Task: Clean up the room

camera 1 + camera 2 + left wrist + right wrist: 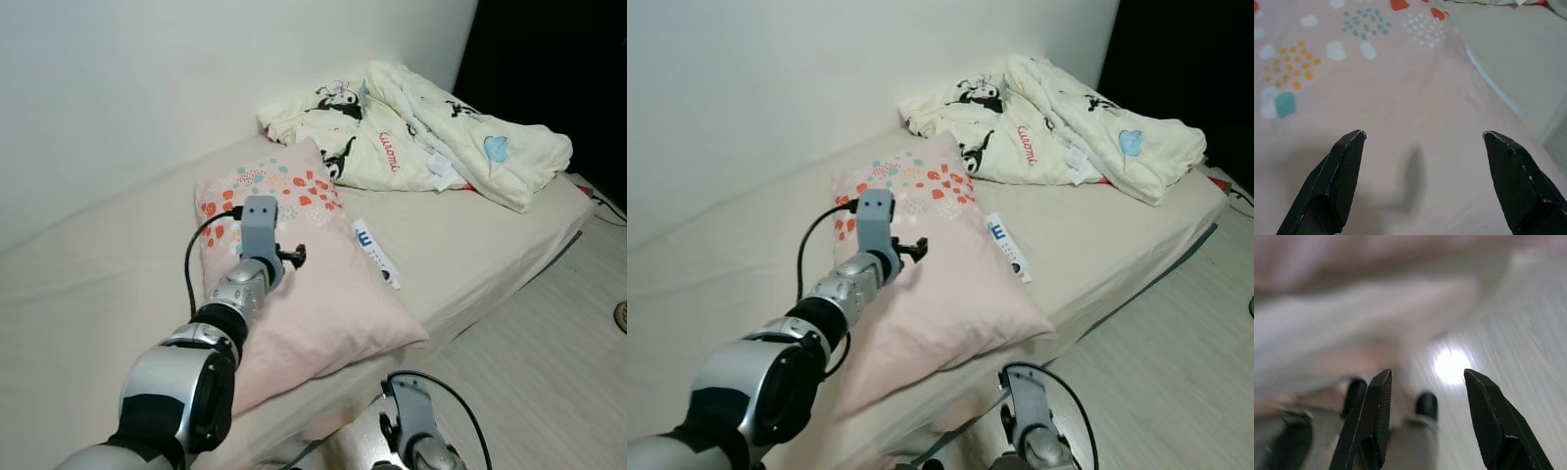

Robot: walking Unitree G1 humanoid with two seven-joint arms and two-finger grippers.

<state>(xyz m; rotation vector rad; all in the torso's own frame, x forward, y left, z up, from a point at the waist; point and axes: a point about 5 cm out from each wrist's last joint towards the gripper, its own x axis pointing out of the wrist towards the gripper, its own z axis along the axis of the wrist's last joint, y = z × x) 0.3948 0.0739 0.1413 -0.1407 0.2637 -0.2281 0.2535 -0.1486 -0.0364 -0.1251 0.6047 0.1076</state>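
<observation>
A wide bed (98,284) with a beige sheet runs from the near left to the far right against a white wall (147,78), with pale plank floor (549,362) along its near right side. At the far right end of the bed lies a crumpled cream blanket (421,127) printed with black cartoon figures and a small blue patch, heaped and unfolded. In the middle of the bed lies a pink pillow (323,304), its far end printed with red, orange and teal dots, its near right corner reaching toward the mattress edge. The left arm (196,372) stretches out from the near left across the bed, a black cable looping beside it, and the left gripper (1422,142) hangs just over the pillow's plain pink part, near the dotted end; its fingers (1342,171) are spread wide apart with nothing between them, and they do not touch the fabric. The right gripper (1425,396) hangs low at the near edge beside the bed, over the floor, its fingers also parted and holding nothing; its wrist view is blurred. Just right of the pillow, lying flat on the sheet, is a slim white remote (375,253) with a dark mark on it.
</observation>
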